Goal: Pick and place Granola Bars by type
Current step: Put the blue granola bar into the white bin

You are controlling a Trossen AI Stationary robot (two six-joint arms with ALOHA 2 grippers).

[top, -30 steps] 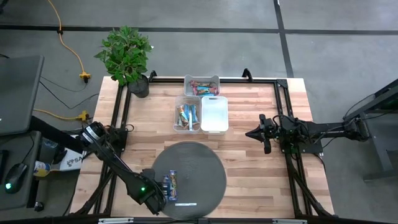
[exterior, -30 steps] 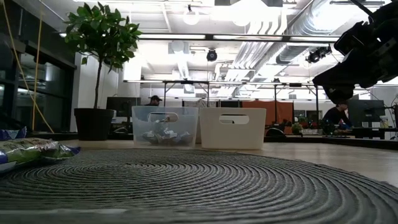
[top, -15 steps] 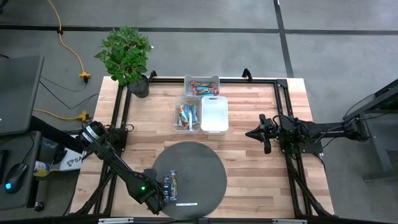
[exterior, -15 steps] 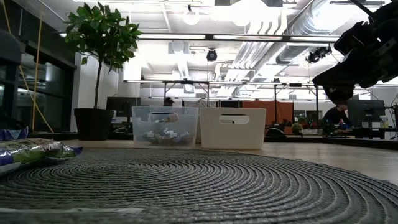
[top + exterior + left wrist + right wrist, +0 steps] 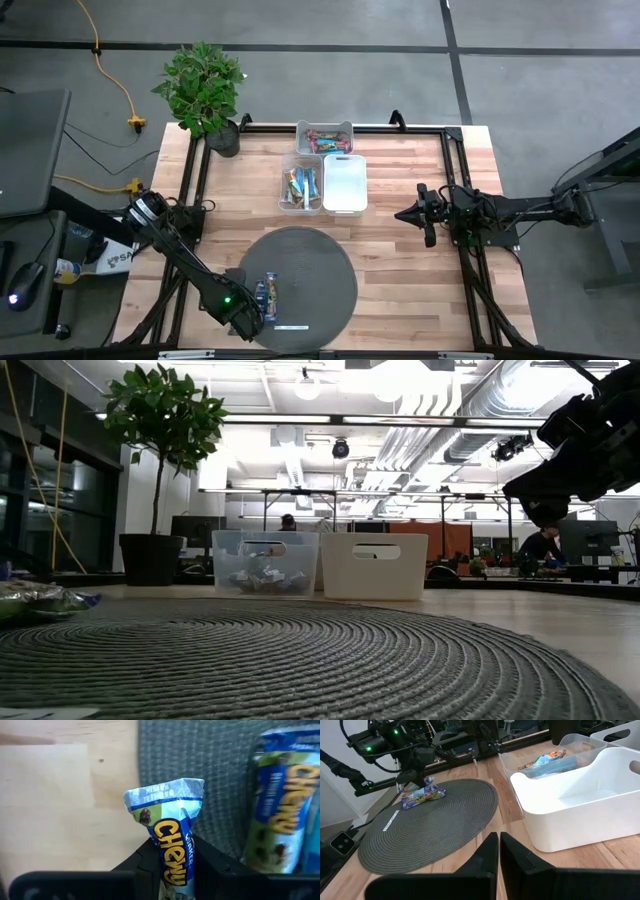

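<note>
Bars first: a blue-wrapped bar (image 5: 172, 842) sits upright between the left gripper's (image 5: 252, 303) fingers, pinched at its lower half over the mat's (image 5: 320, 260) left edge, so that's a grip, probably for carrying it to a bin. Another blue bar (image 5: 271, 294) lies on the mat right beside it, with a white label strip (image 5: 292, 326) nearby. Sorted ones are already in the clear bin (image 5: 301, 186) and the far bin (image 5: 324, 137); the white bin (image 5: 345, 184) looks empty. Right gripper (image 5: 428, 216) waits mid-air beside the bins, fingers pressed together on nothing, likely just keeping out of the way.
</note>
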